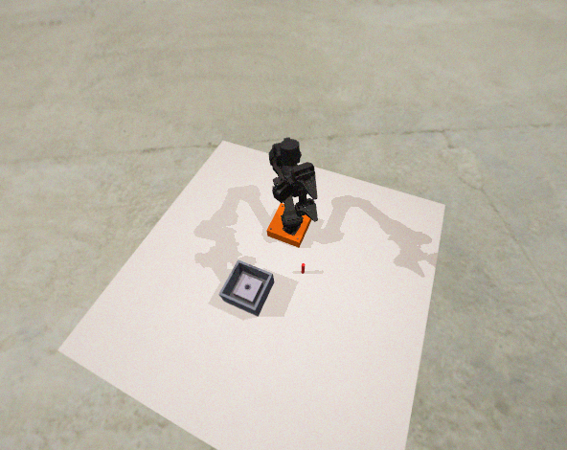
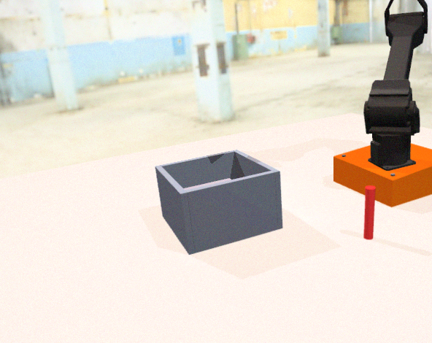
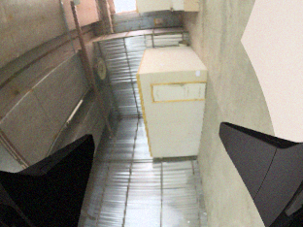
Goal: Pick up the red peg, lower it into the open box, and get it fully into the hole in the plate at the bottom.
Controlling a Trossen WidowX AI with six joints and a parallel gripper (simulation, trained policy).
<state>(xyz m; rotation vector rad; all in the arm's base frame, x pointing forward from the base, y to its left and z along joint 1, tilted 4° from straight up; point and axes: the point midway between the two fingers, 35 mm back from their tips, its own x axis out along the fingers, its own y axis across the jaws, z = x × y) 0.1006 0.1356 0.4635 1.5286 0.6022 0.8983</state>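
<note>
The red peg [image 1: 303,268] [image 2: 369,214] stands upright on the white surface, in front of the arm's base. The open grey box [image 1: 238,303] [image 2: 230,214] stands beside it, to the left in the top and exterior views. In the top view a pale plate [image 1: 241,291] with a dark round hole [image 1: 247,286] shows at the box's bottom; in the exterior view the walls mostly hide it. My gripper [image 1: 316,208] [image 3: 158,135] is wide open with nothing between its fingers. It is raised above the orange base, away from peg and box, and is out of frame in the exterior view.
The arm stands on an orange base block [image 1: 279,234] [image 2: 356,176], behind the peg. The white surface [image 1: 322,358] [image 2: 98,295] lies on a concrete floor [image 1: 507,290]. The box's walls rise around the plate. The wrist view shows the room and an edge of the white surface [image 3: 282,63].
</note>
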